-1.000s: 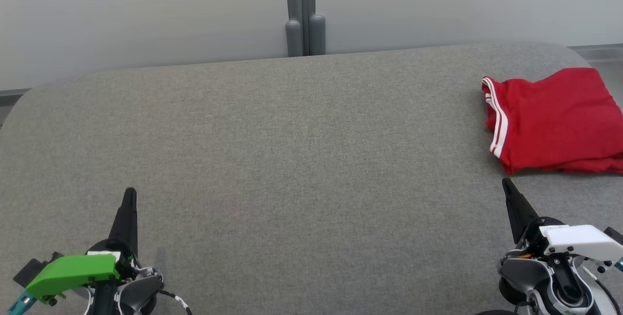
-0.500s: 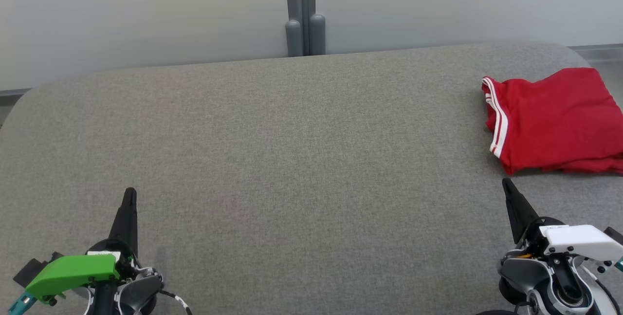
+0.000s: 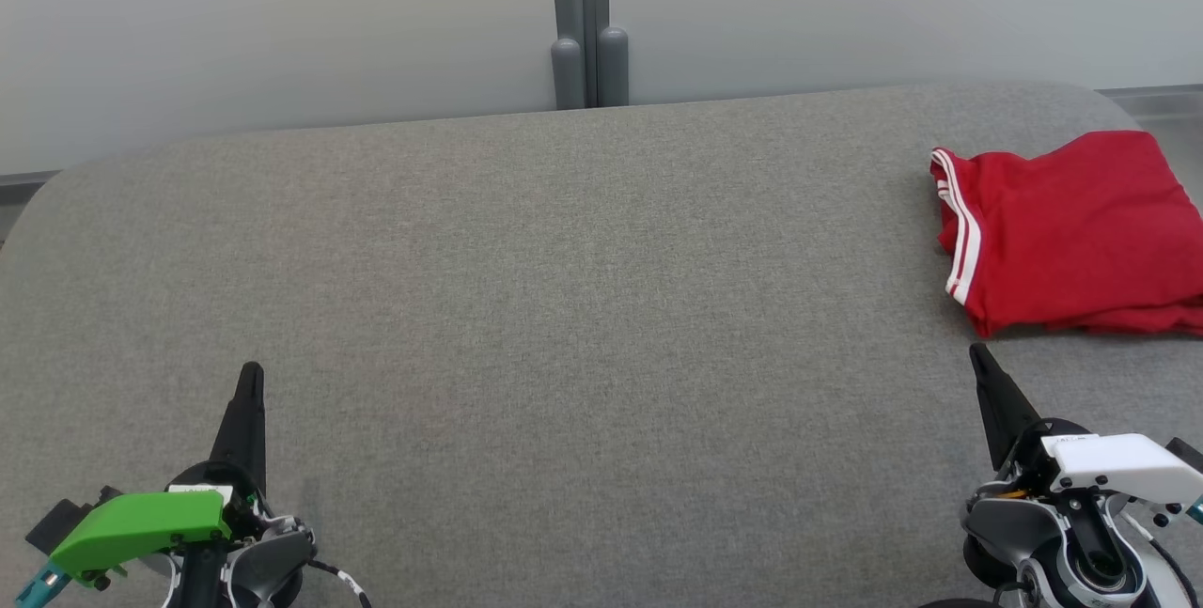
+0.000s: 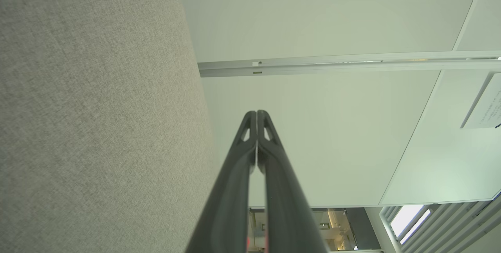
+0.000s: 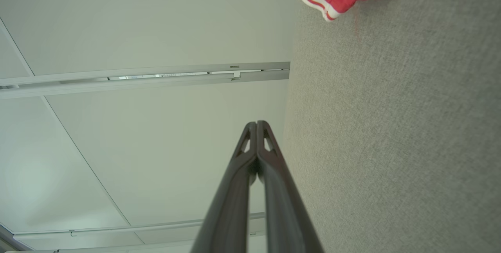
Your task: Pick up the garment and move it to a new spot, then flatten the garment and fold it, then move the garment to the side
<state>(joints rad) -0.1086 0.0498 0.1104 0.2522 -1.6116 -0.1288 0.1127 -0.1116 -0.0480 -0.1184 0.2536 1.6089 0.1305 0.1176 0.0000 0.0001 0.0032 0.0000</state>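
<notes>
- counter [image 3: 564, 307]: grey fabric top, with wide flat room across the middle and left if a re-lay is needed.
- garment [image 3: 1071, 232]: red, lying in 1 compact stack of layers at the counter's far right. Its right side runs past the frame, so I can't tell how close it sits to the counter's edge.
- My read is that it looks folded and parked at the side, so this is likely the end state. If it's the start instead, the step in hand is the pick-up, and the right arm is the near one.
- trim [image 3: 960, 232]: 2 white stripes on the garment's left edge. For a pick, take the near-left corner below the trim, come in low and pinch all layers, or the stack may peel apart on the lift.
- right fingers [image 3: 996, 401]: pressed together and empty, tip near the garment's near edge but not touching. Part them before advancing.
- left fingers [image 3: 246, 411]: pressed together and empty, near left, well apart from the garment.
</notes>
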